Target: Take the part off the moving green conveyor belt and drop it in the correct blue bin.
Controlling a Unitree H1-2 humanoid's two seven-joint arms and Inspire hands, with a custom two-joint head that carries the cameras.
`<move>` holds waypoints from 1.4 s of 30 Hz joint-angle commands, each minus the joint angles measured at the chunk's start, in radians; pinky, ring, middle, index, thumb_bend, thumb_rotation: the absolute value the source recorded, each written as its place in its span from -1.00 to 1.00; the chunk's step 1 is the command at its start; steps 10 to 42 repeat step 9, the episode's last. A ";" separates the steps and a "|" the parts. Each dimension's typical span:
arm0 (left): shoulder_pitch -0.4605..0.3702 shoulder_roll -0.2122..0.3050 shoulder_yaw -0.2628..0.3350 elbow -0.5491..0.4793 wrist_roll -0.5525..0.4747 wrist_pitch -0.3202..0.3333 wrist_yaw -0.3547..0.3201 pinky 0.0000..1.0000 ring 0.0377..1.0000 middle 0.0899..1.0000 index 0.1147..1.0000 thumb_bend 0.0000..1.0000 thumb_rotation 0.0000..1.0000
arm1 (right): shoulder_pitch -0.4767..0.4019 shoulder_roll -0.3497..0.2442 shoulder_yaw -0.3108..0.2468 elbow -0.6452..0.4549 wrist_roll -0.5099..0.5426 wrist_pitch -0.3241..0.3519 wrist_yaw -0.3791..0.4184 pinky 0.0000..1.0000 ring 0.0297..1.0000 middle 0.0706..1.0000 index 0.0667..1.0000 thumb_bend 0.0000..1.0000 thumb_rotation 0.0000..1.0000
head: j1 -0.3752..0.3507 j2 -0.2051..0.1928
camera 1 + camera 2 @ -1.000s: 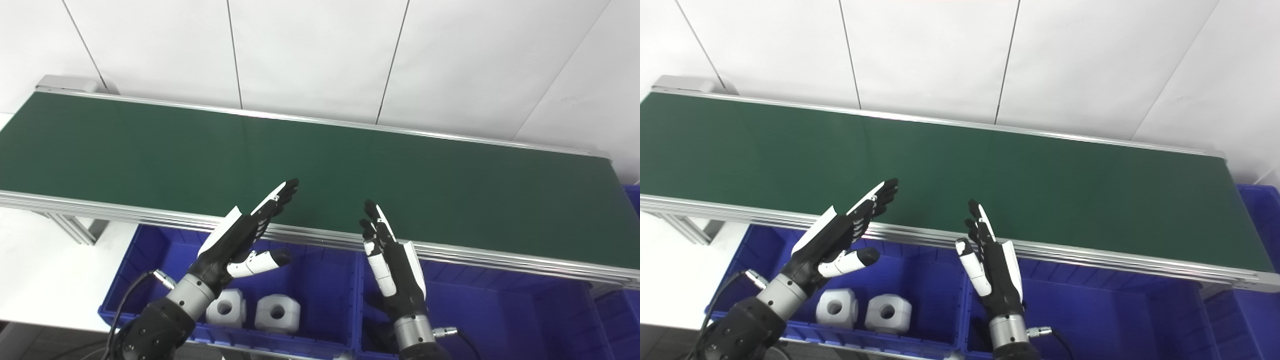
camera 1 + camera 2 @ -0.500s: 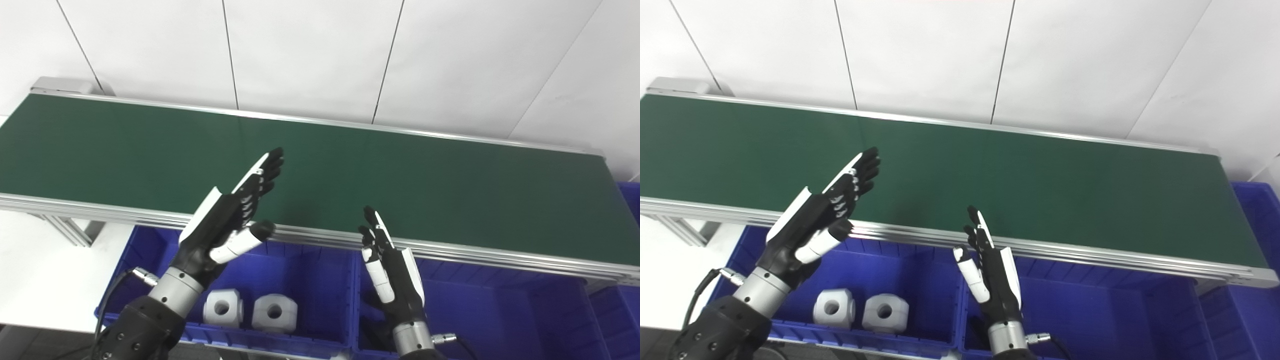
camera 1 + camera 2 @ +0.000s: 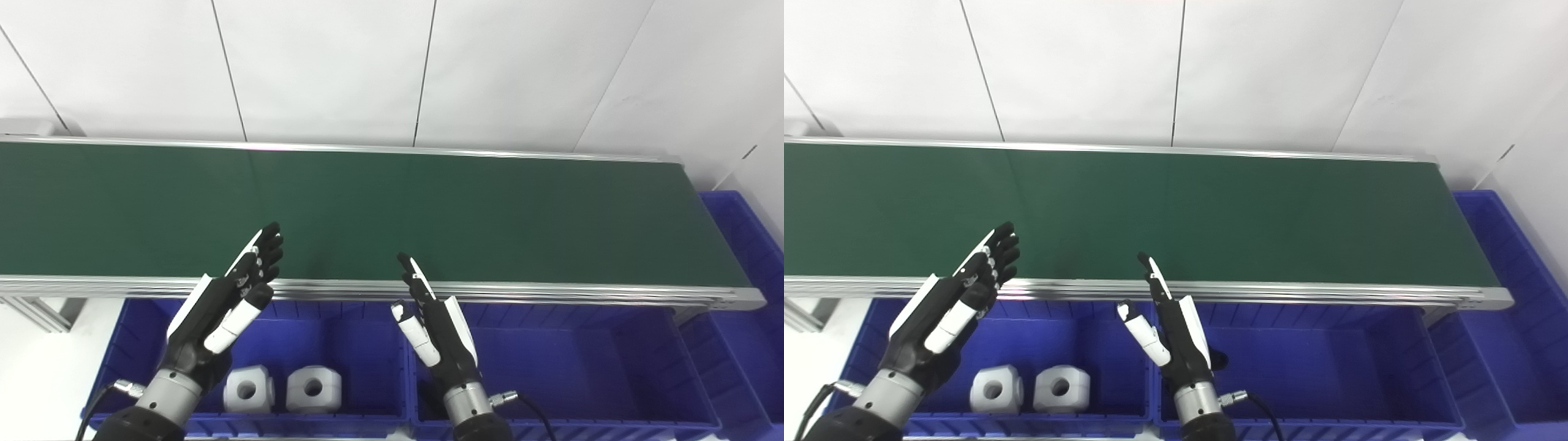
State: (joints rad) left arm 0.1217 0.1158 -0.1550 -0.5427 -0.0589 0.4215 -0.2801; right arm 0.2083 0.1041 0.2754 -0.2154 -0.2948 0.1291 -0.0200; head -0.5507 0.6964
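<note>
The green conveyor belt [image 3: 429, 208] runs across the view and carries no part. My left hand [image 3: 226, 306] is open and empty, fingers straight, held over the belt's near rail above the left blue bin [image 3: 361, 343]. My right hand [image 3: 432, 331] is open and empty, upright over the divide between the left bin and the middle blue bin [image 3: 582, 361]. Two white block parts [image 3: 247, 389] [image 3: 313, 389], each with a round hole, lie in the left bin. The hands also show in the right eye view, left [image 3: 949, 306] and right [image 3: 1170, 334].
A third blue bin [image 3: 744, 245] stands at the belt's right end. The belt's aluminium near rail [image 3: 551, 293] separates belt from bins. A white panelled wall [image 3: 392, 67] rises behind the belt. A white floor patch [image 3: 37, 361] lies at the lower left.
The camera has swung right and levelled, so the whole scene shifted left. My left hand has drawn back from over the belt toward the near rail, its thumb folded closer. The right hand kept its pose.
</note>
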 commanded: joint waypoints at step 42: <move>0.012 -0.041 -0.024 0.024 -0.011 -0.092 0.021 1.00 1.00 1.00 1.00 0.48 0.46 | 0.030 -0.013 -0.003 -0.059 0.030 -0.022 0.013 0.96 0.93 1.00 0.96 0.80 1.00 | 0.136 -0.019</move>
